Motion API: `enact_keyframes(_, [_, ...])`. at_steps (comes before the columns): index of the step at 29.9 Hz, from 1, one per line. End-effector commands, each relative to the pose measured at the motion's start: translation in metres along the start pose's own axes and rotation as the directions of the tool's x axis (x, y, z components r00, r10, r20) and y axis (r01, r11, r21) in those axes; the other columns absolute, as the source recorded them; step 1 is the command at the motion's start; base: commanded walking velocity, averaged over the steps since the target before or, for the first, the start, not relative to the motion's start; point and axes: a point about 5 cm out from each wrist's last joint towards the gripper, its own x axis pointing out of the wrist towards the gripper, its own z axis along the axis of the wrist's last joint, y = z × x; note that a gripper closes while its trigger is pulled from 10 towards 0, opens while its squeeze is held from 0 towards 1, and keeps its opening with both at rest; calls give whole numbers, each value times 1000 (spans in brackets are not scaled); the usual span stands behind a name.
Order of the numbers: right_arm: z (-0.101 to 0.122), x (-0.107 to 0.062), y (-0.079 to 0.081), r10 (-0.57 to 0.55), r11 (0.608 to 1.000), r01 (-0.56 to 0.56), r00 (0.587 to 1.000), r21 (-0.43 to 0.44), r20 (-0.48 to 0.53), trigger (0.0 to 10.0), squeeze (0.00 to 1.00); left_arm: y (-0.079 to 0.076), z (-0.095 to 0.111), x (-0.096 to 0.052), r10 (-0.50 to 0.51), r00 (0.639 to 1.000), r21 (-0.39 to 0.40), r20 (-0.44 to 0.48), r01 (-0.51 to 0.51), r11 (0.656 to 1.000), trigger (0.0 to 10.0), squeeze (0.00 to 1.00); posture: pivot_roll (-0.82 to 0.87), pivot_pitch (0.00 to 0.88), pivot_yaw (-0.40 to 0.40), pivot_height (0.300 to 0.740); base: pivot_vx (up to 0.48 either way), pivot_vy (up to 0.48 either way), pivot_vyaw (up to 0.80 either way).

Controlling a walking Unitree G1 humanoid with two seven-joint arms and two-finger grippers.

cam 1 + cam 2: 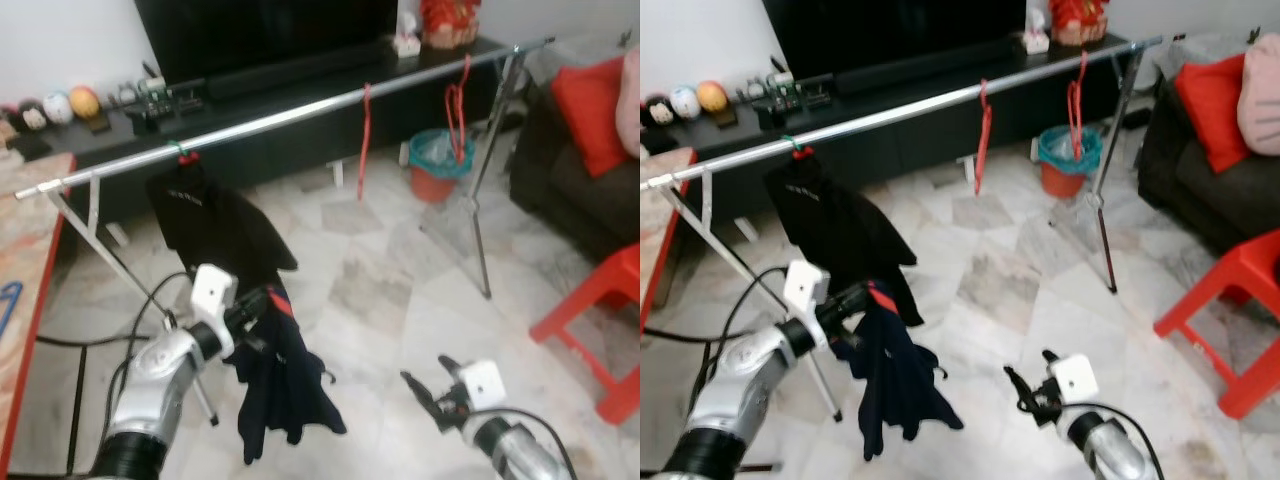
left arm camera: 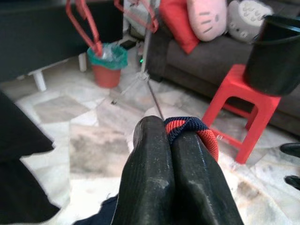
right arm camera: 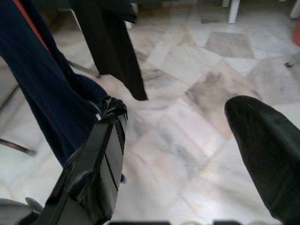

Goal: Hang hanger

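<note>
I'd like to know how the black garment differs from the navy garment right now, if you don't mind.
The black garment hangs from the silver rail; the navy garment hangs from the left gripper, shut on its red collar. The black one sits higher, the navy one lower and nearer. Both are dark and dangle freely.

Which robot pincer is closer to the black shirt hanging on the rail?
Left. The left pincer sits just below the black shirt, shut on a navy garment. The right pincer is open, lower, off to its right.

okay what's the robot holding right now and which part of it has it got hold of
The left gripper is shut on the red, navy-trimmed collar of a dark navy garment. The right gripper is open, holding nothing.
</note>
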Motion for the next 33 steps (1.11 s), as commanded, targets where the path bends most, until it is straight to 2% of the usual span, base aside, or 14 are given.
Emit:
enact_keyframes(1, [4,5,6,31,999,-31,999,-9,18,10000,0,7,6,-6,16,1000,23,18,-17,1000,10000,0,-36,0,89,740,0,-277,0])
enact_keyframes(8, [13,8,1,34,999,-33,999,-26,41,10000,0,8,9,-4,14,1000,26,21,-14,1000,10000,0,-41,0,85,740,0,-276,0])
enact_keyframes(18, [16,11,6,61,998,-60,997,-21,48,10000,0,7,13,0,12,999,29,35,-13,999,10000,0,-42,1,89,740,0,-270,0])
enact_keyframes(27, [20,2,-5,94,994,-92,995,-59,31,10000,0,7,16,3,7,999,30,42,-8,1000,10000,0,-49,34,86,740,0,0,0])
enact_keyframes(30, [20,-1,-9,116,991,-115,993,-75,13,10000,0,7,15,4,6,999,27,38,-7,1000,10000,0,-51,44,84,740,0,0,0])
enact_keyframes(33, [21,-5,-8,203,975,-204,979,-85,-20,10000,0,7,16,3,-20,1000,31,19,20,999,10000,0,-54,51,86,740,0,0,0])
